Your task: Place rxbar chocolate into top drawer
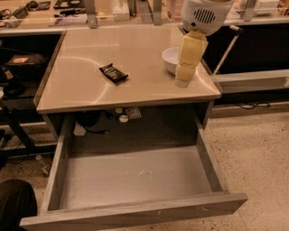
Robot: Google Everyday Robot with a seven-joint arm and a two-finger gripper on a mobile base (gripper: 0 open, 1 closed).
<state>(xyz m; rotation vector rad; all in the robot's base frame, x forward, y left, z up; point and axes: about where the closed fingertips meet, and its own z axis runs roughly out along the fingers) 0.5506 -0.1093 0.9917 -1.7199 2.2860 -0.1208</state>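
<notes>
The rxbar chocolate point(113, 73), a small flat black bar, lies on the beige table top point(86, 90), left of centre. The top drawer point(135, 178) is pulled out below the table, its grey floor bare but for a black cable and small items at the back. My gripper point(184, 80) hangs from the white wrist at the upper right, over the table's right side, in front of the white bowl point(170, 58). It is well to the right of the bar and not touching it.
The white bowl stands at the table's right rear. A counter point(67, 13) with clutter runs along the back. A dark shelf unit point(18, 76) stands at the left, another low shelf point(253, 81) at the right. A dark object point(16, 205) sits bottom left.
</notes>
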